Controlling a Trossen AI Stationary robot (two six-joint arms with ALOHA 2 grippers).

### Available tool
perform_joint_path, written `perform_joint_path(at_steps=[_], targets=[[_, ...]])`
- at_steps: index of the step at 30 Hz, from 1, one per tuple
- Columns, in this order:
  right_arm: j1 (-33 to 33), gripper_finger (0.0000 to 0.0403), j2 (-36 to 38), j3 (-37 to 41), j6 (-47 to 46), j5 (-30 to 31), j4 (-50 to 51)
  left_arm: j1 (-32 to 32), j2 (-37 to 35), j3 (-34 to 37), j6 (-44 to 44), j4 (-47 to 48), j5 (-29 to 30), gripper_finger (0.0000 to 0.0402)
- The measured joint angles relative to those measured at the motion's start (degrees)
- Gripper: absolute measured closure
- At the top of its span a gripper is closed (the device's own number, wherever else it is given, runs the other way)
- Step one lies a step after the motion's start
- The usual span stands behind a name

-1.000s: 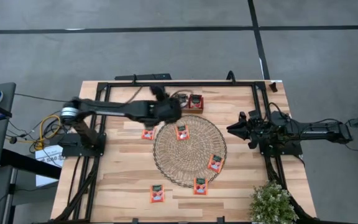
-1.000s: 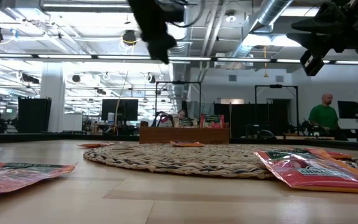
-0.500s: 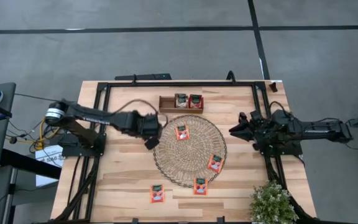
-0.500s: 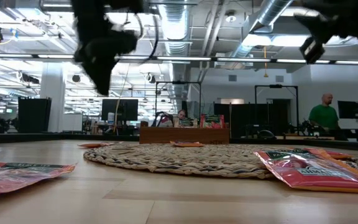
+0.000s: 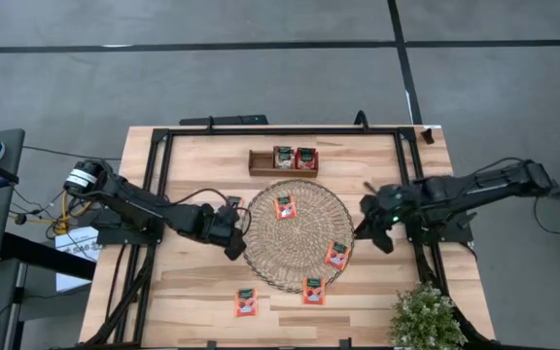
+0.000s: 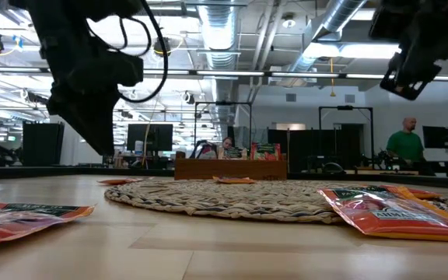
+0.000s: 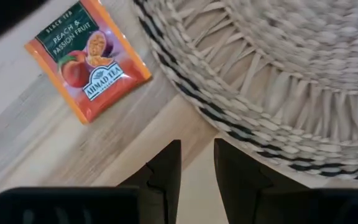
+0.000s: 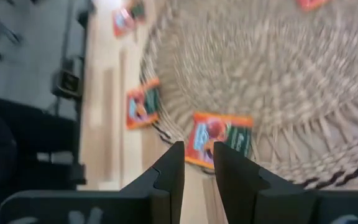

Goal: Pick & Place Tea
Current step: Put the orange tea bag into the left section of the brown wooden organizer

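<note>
Red-orange tea packets with dark green labels lie flat around a round woven mat [image 5: 297,233]. One lies on the mat [image 5: 283,206], one near the mat's right rim [image 5: 336,255], one at its near rim [image 5: 312,290] and two on the wood [image 5: 246,302]. Two more stand in the wooden tray [image 5: 265,161]. My left gripper [image 5: 231,241] is part open and hovers at the mat's left rim, just short of a packet [image 7: 86,59] lying on the wood. My right gripper [image 5: 366,222] is part open above the mat's right rim, with a packet [image 8: 219,140] ahead of its fingers.
A black frame [image 5: 280,130] runs around the table top. A potted plant [image 5: 424,316] stands at the near right corner. The room beyond holds desks, monitors and a person in green [image 6: 404,144].
My left arm has drawn back from the wooden tray toward the table's left and near side. It has come down beside the mat's left rim. My right arm has swung from the table's right side toward the mat and tipped downward.
</note>
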State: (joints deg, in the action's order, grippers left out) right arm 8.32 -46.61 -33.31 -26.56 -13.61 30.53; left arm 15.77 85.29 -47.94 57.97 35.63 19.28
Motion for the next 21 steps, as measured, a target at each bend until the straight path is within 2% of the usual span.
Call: perform_joint_path(at_steps=[7,12,17,21], targets=[[1.94,0.0324,-14.0,-2.99,0.06,-0.24,-0.18,2.83,-0.3,0.0,1.63,0.47,2.37,0.0314],[2.14,0.0324,-22.43,-5.0,0.04,-0.72,-0.15,2.8,-0.3,0.0,-1.36,1.65,2.68,0.0314],[1.62,0.0315,-29.01,-6.9,0.08,-5.28,-1.78,2.82,-0.53,0.0,-4.0,3.25,2.64,0.0314],[1.29,0.029,-32.67,-7.6,0.06,-8.59,-3.83,2.82,-1.21,0.0,-5.92,4.92,3.27,0.0314]])
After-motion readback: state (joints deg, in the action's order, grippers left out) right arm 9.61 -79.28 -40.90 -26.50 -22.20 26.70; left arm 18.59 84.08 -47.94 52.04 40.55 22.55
